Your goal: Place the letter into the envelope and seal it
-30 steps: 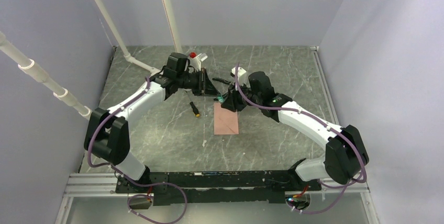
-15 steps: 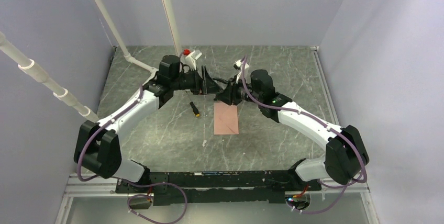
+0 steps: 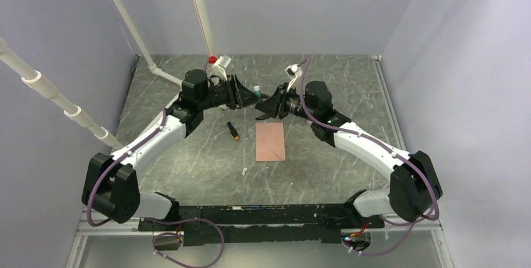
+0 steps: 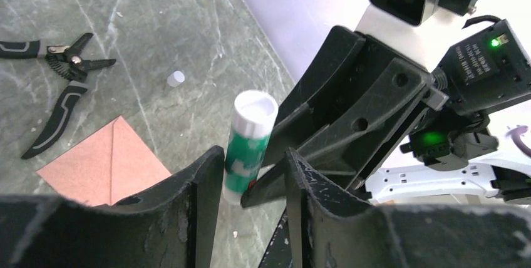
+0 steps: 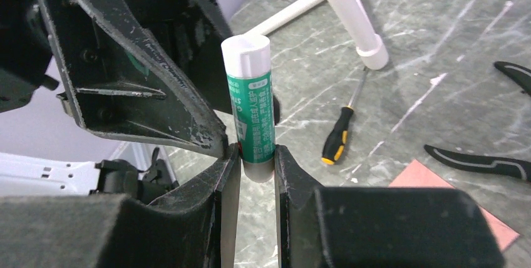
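Right gripper (image 5: 257, 161) rose off the flat pinkish envelope (image 3: 270, 142), clamping a glue stick (image 5: 250, 105); left gripper (image 4: 250, 180) parted.

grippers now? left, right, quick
Left gripper: open, jaws apart close to the green-labelled white glue stick, not clamping it.
Right gripper: shut on the glue stick.

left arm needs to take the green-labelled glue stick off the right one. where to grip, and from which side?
Grip the green-and-white cylindrical glue stick on its labelled barrel, above the right gripper, whose jaws clamp only the grey base. The stick stands upright with its top free, so I'd bring the left gripper in sideways from opposite the right arm, jaws straddling the round barrel.
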